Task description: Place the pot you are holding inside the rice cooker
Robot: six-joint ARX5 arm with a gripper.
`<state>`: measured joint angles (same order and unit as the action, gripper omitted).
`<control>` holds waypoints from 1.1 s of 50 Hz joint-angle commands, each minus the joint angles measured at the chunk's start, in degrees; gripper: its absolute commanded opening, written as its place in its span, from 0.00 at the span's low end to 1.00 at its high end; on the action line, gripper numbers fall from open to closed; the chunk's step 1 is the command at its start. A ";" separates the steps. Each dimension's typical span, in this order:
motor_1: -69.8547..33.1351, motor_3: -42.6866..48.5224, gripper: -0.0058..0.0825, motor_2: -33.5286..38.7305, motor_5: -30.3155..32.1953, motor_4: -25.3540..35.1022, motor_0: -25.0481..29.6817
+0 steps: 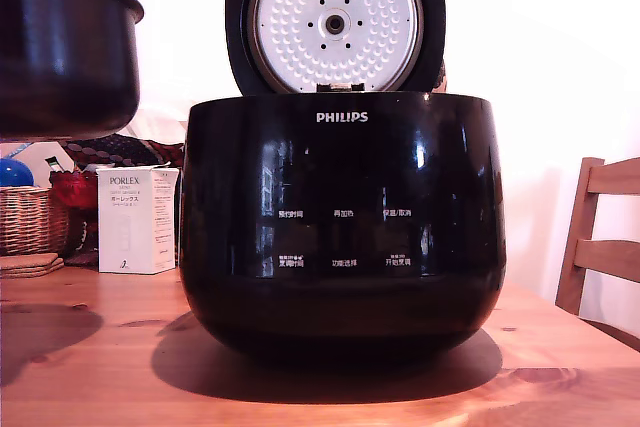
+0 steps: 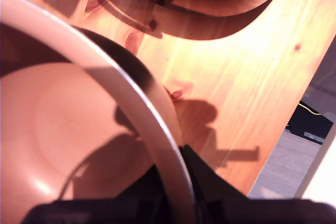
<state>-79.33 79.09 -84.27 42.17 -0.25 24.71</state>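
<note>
The pot (image 1: pixel 62 52), dark and round with a flared rim, hangs in the air at the exterior view's upper left, well above the wooden table (image 1: pixel 100 347). The wrist view looks into the pot (image 2: pixel 63 129); my gripper (image 2: pixel 176 182) is shut on its pale rim (image 2: pixel 131 93), one dark finger (image 2: pixel 210 184) outside the wall and one inside. The rice cooker (image 1: pixel 342 222), glossy black and marked PHILIPS, stands mid-table to the pot's right in the exterior view. Its lid (image 1: pixel 335 19) is raised, showing a dimpled silver plate. The cooker's rounded body (image 2: pixel 210 3) also edges into the wrist view.
Behind the pot at the exterior view's left stand a white PORLEX box (image 1: pixel 137 219), a wicker basket (image 1: pixel 30 219) with a blue ball (image 1: pixel 14 172), and stacked coasters (image 1: pixel 30 265). A wooden chair (image 1: pixel 600 237) is at the right. The table edge (image 2: pixel 278 145) drops to floor.
</note>
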 commanded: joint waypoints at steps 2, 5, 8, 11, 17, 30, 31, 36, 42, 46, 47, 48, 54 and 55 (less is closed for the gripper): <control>1.14 -1.16 0.04 -1.46 -0.81 -0.46 0.07; 1.14 -1.16 0.04 -1.46 -0.81 -0.46 0.07; 1.14 -1.16 0.04 -1.46 -0.83 -0.46 0.07; 1.14 -1.16 0.04 -1.46 -0.83 -0.46 0.04; 1.36 -1.16 0.04 -1.46 -0.81 -0.46 0.07; 1.44 -1.16 0.04 -1.49 -0.83 -0.46 0.07; 1.44 -1.16 0.04 -1.49 -0.85 -0.46 0.07; 1.46 -1.16 0.04 -1.68 -0.96 -0.44 0.09; 1.46 -1.16 0.04 -2.99 -1.70 0.09 0.81; 1.46 -1.16 0.04 -4.24 -1.70 0.98 1.57; 1.46 -1.16 0.04 -4.50 -1.70 1.29 1.77; 1.46 -1.16 0.04 -4.90 -1.70 1.49 2.01; 1.46 -1.16 0.04 -7.02 -1.73 2.67 3.74; 1.46 -1.16 0.04 -7.37 -1.73 3.08 4.02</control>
<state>-79.33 79.22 -89.36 40.56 2.09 27.81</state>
